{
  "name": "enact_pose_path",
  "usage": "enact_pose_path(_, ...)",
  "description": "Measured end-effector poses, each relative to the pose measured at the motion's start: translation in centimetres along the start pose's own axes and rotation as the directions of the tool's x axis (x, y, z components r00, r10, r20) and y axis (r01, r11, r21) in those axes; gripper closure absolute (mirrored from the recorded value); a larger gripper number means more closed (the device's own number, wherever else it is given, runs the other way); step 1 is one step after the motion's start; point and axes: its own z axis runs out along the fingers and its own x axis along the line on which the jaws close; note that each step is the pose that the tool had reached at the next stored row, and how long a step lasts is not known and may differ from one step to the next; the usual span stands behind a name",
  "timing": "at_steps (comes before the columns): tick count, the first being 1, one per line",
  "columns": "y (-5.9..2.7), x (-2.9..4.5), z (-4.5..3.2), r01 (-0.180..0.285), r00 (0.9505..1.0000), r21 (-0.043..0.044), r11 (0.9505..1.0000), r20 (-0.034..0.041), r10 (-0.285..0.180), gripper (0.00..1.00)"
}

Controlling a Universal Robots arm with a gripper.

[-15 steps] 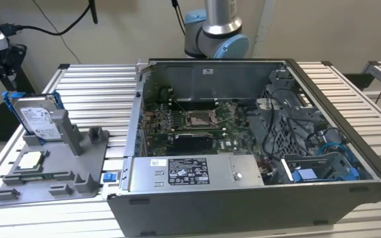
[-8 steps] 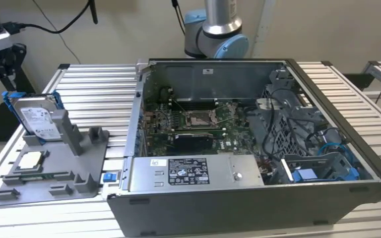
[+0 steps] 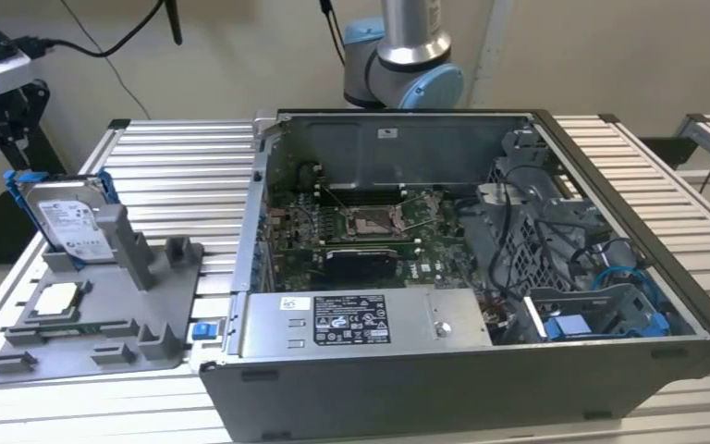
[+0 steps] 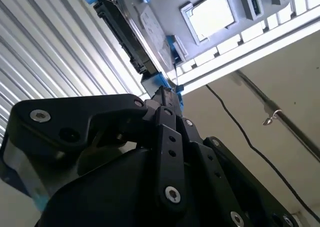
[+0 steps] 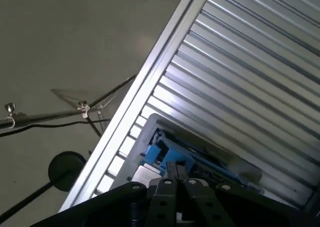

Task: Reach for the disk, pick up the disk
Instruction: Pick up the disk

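Open computer case [image 3: 454,388], grey fixture [image 3: 145,314], silver chip [image 3: 56,299], slatted table [image 3: 189,176]

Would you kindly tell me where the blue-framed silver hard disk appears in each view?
Exterior view: the blue-framed silver hard disk stands upright at the exterior view's left.
Second wrist view: the disk lies between the ribbed aluminium table and a square silver chip.
First wrist view: the disk is seen edge-on.
Shared landmark: that table.

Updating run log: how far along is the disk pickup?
Reach looks nearly done: in the second wrist view the gripper sits by the disk, at its blue-framed edge. In hand: the final approach. Left: the pickup; in the exterior view the disk stands upright in the grey fixture, unlifted.
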Motion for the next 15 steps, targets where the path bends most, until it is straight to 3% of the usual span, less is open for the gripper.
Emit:
enact_pose_path(4,0.00,0.00,0.00,0.072,0.9974,0.0002,0.9974,-0.0025,-0.072,1.00)
enact_pose_path(7,0.00,0.00,0.00,0.127,0.9919,0.0001,0.9919,-0.0044,-0.127,1.00)
enact_pose_path(11,0.00,0.00,0.00,0.199,0.9800,-0.0001,0.9800,-0.0069,-0.199,1.00)
enact_pose_path(15,0.00,0.00,0.00,0.269,0.9631,-0.0006,0.9631,-0.0092,-0.269,1.00)
